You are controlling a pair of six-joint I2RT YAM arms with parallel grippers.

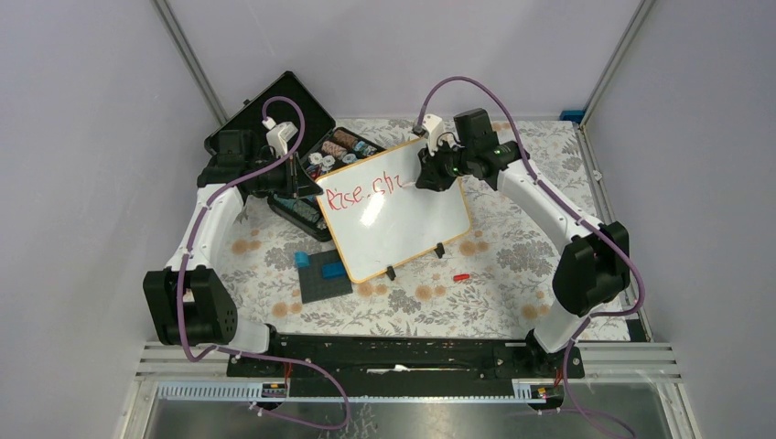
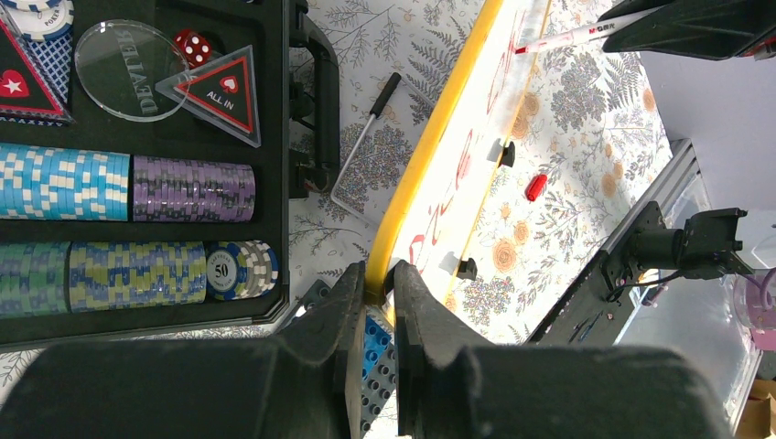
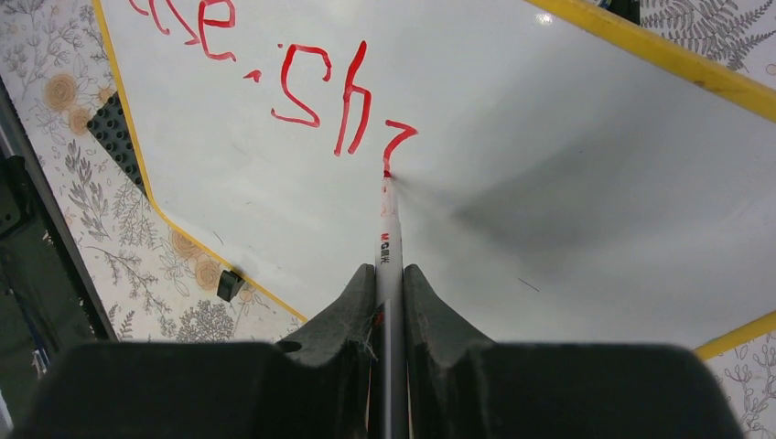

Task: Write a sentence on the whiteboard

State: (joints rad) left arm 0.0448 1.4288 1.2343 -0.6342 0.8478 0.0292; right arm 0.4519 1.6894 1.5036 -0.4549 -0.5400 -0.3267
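Whiteboard (image 1: 403, 229): left gripper (image 2: 377, 274) clamped on its 9 o'clock edge; right gripper (image 3: 389, 274) clamped on marker (image 3: 389, 219), tip touching sentence (image 3: 311, 87).

The whiteboard (image 1: 403, 224) is set mid-frame on the floral table (image 1: 494, 302); chip case (image 1: 274, 114) upper left, grey plate (image 1: 322, 279) and red cap (image 1: 461, 276) below.

sentence (image 1: 364, 186) on whiteboard (image 1: 403, 229): "Rise. sh" and a partly written next letter | clear disc (image 2: 128, 69): "DEALER" | triangle plaque (image 2: 218, 90): "ALL IN" | chip (image 2: 222, 271): "50"
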